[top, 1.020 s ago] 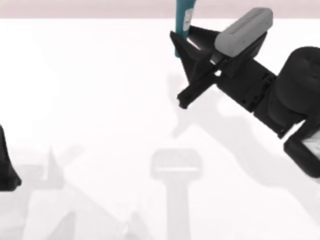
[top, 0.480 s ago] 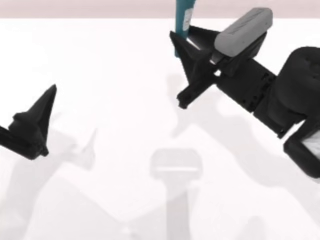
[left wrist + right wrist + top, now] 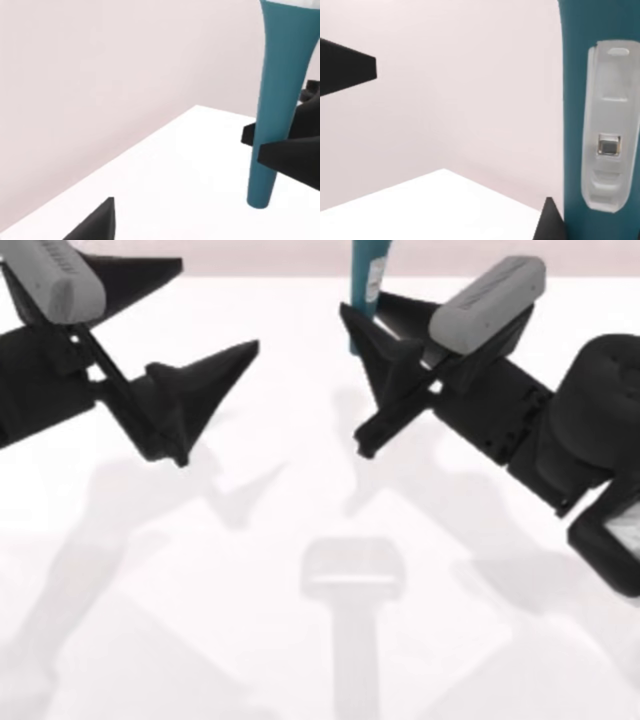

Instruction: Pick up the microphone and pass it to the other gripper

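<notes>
Teal handle first: the microphone point(image 3: 367, 285) stands near the far edge of the table point(image 3: 300, 640), right of centre in the top view, with its long axis roughly vertical, so from above I see mostly the slim handle while its head runs out of frame. My right gripper point(image 3: 372, 325) is clamped on that handle, one pointed finger on either side of it, holding it up off the table; the right wrist view shows the white switch strip point(image 3: 610, 125) close in front of the camera. My left gripper point(image 3: 215, 315) sits well apart to the left of the microphone at about the same depth on the table, its two triangular fingers spread apart with nothing between them and their tips aimed toward the handle. From the left wrist view the handle point(image 3: 280, 105) rises upright ahead and off to one side, its tapered lower end hanging free below the right fingers (that free stretch looks to me like the place to take hold). I judge the handover has the receiving side lined up but not yet closing around the handle; the gap between my open fingers and the upright handle is what the next move must cross sideways
</notes>
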Controlling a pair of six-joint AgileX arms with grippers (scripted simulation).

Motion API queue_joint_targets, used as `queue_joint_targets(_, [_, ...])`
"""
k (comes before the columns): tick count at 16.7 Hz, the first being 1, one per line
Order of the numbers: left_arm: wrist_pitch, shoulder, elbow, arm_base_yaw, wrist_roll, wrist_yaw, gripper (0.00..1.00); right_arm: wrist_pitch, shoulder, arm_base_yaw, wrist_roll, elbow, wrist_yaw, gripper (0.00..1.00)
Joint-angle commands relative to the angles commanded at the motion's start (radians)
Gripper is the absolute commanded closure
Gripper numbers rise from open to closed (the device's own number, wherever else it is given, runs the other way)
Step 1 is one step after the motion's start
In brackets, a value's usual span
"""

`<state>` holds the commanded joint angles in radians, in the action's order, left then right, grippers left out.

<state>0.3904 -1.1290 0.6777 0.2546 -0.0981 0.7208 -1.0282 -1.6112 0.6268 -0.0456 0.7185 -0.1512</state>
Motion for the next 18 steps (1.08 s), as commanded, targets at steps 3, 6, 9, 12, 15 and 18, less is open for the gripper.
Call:
queue_joint_targets(3, [0.045, -0.112, 0.074, 0.027, -0.012, 0.075, 0.0, 0.0, 0.0, 0.0, 0.0, 0.0, 0.0, 1.0])
queue_joint_targets(6, [0.057, -0.139, 0.094, 0.033, -0.016, 0.094, 0.0, 0.0, 0.0, 0.0, 0.0, 0.0, 0.0, 1.0])
queue_joint_targets(9, [0.054, -0.135, 0.09, 0.028, -0.015, 0.092, 0.0, 0.0, 0.0, 0.0, 0.0, 0.0, 0.0, 1.0])
queue_joint_targets(12, [0.064, -0.172, 0.121, 0.057, -0.014, 0.069, 0.0, 0.0, 0.0, 0.0, 0.0, 0.0, 0.0, 1.0])
queue_joint_targets(15, [0.087, -0.271, 0.2, 0.127, -0.011, 0.003, 0.0, 0.0, 0.0, 0.0, 0.0, 0.0, 0.0, 1.0])
queue_joint_targets(18, [0.113, -0.379, 0.287, 0.203, -0.007, -0.072, 0.0, 0.0, 0.0, 0.0, 0.0, 0.0, 0.0, 1.0])
